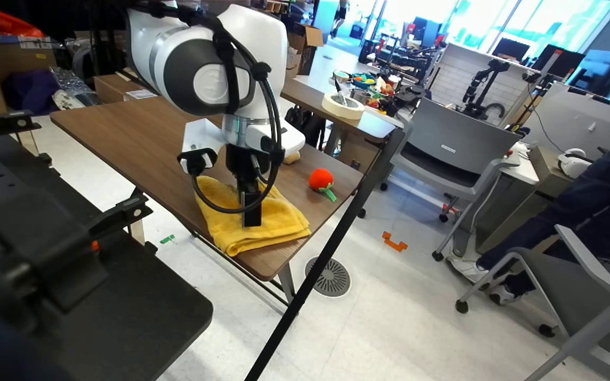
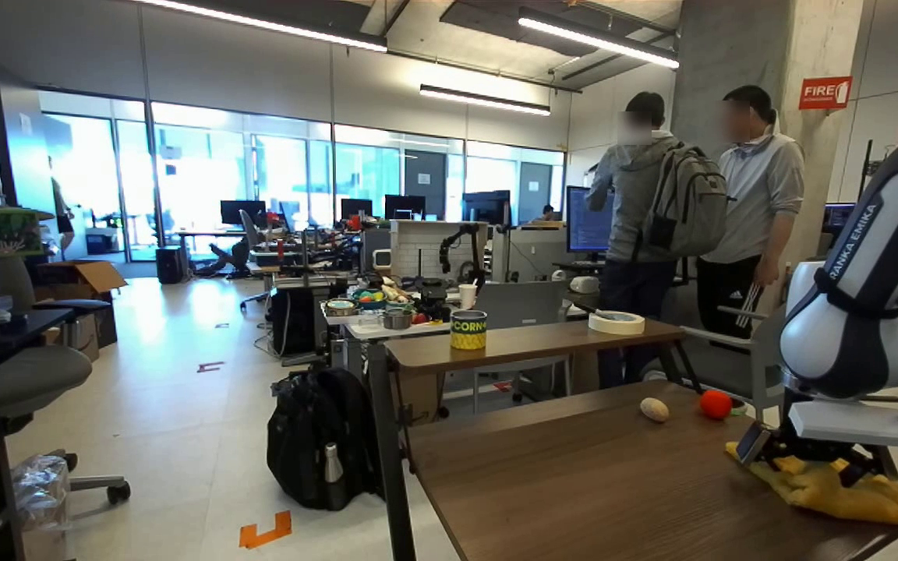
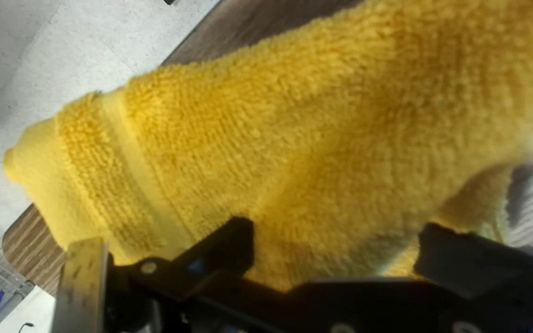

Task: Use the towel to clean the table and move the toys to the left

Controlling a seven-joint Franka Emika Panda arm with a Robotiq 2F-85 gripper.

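The yellow towel [image 1: 284, 225] lies bunched at one end of the brown table [image 1: 130, 137]; it also shows in an exterior view [image 2: 846, 499] and fills much of the wrist view [image 3: 294, 125]. My gripper [image 3: 336, 236] is open, its fingertips wide apart, low over the towel with cloth showing between them. In both exterior views the gripper [image 1: 252, 209] [image 2: 815, 460] is down at the towel. A red-orange round toy with green leaves [image 1: 321, 180] [image 2: 715, 404] sits beside the towel. A pale egg-shaped toy [image 2: 654, 410] lies near it; it is partly hidden by the arm in an exterior view [image 1: 291, 157].
A raised brown shelf [image 2: 542, 343] runs along the table's side, with a tape roll [image 2: 616, 322] and a corn can [image 2: 468, 330] on it. A black post [image 1: 326, 254] stands at the table edge. A dark platform [image 1: 141, 296] stands apart from the table.
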